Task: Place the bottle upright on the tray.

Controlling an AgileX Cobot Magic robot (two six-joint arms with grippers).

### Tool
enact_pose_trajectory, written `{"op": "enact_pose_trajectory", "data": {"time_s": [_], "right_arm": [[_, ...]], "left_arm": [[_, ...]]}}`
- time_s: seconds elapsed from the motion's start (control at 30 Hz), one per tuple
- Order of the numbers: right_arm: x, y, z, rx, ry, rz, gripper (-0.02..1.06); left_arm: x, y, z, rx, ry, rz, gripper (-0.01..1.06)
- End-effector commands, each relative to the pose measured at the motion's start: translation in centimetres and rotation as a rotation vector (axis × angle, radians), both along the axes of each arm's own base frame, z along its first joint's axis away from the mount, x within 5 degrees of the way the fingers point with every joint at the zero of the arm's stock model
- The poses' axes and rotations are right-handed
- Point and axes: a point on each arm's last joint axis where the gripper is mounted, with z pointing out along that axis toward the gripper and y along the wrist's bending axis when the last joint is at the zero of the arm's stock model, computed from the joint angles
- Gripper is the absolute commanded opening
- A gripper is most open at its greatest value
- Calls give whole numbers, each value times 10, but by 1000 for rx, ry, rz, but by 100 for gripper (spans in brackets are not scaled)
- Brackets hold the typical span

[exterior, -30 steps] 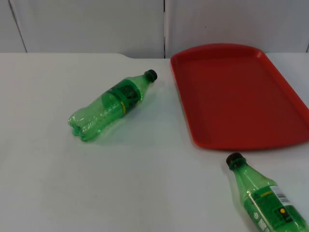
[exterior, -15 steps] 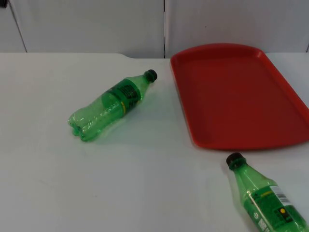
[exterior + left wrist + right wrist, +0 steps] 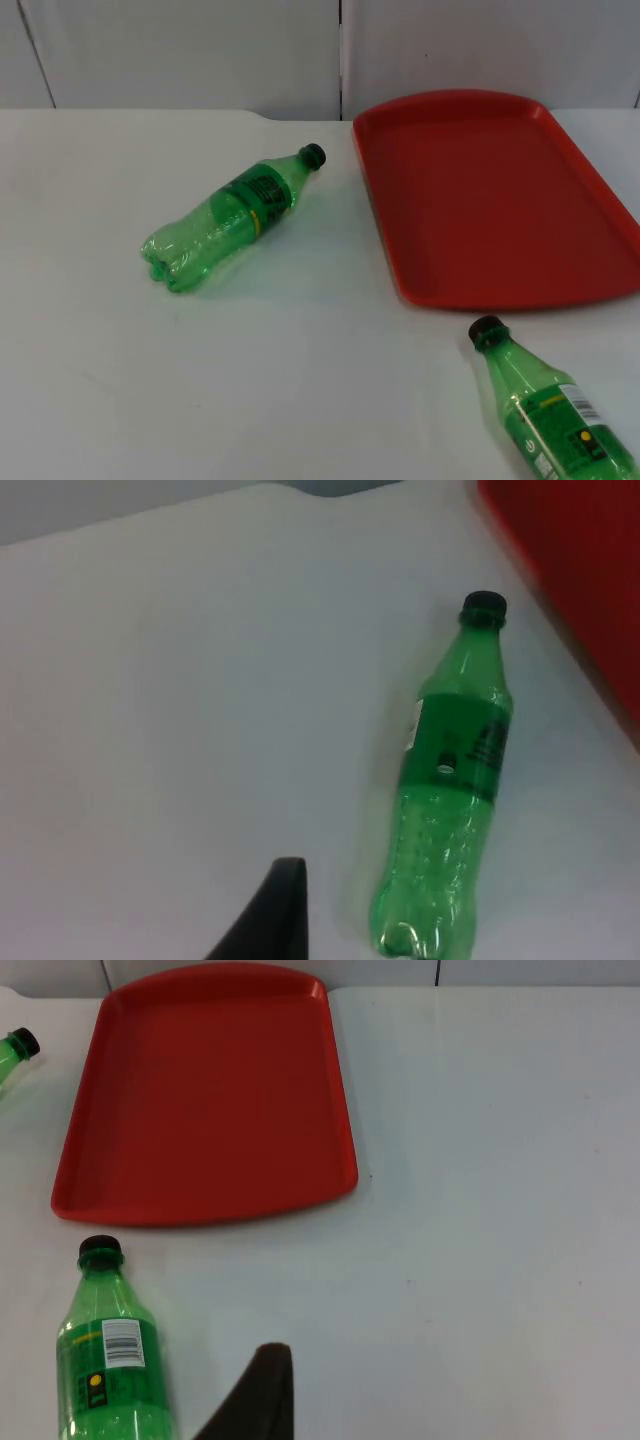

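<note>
Green bottle (image 3: 232,219) lying sideways, black cap, beside red tray (image 3: 497,200), hands' state unclear

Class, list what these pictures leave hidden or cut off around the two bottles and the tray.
- Near bottle: base cut off by the frame edge, top and right wrist views.
- Far bottle: label print too small to read.
- Tray: right rim cut by the top view's edge.
- Both grippers: finger state cannot be told.

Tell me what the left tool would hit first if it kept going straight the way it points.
Probably bare white table; the green bottle lies off to one side of that line, though depth is hard to judge.
</note>
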Motion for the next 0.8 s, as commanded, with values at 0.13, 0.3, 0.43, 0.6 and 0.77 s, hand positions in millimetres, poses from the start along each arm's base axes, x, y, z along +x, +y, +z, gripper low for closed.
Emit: {"op": "enact_pose_trajectory", "data": {"time_s": [0.13,0.3,0.43,0.6,0.77], "right_arm": [[0,0,0,1,-5,-3,105],[0,0,0,2,-5,-3,105],[0,0,0,0,-5,-5,105],[0,0,0,0,-5,-5,105],[0,0,0,0,-5,-5,105]], "left_arm": [[36,-25,-23,71,82,-109,105],[60,-29,-45,77,134,-125,105],[74,-36,-61,89,168,-160,105],[89,-52,-82,134,181,-277,105],[102,-68,-104,183,213,-361,105]]}}
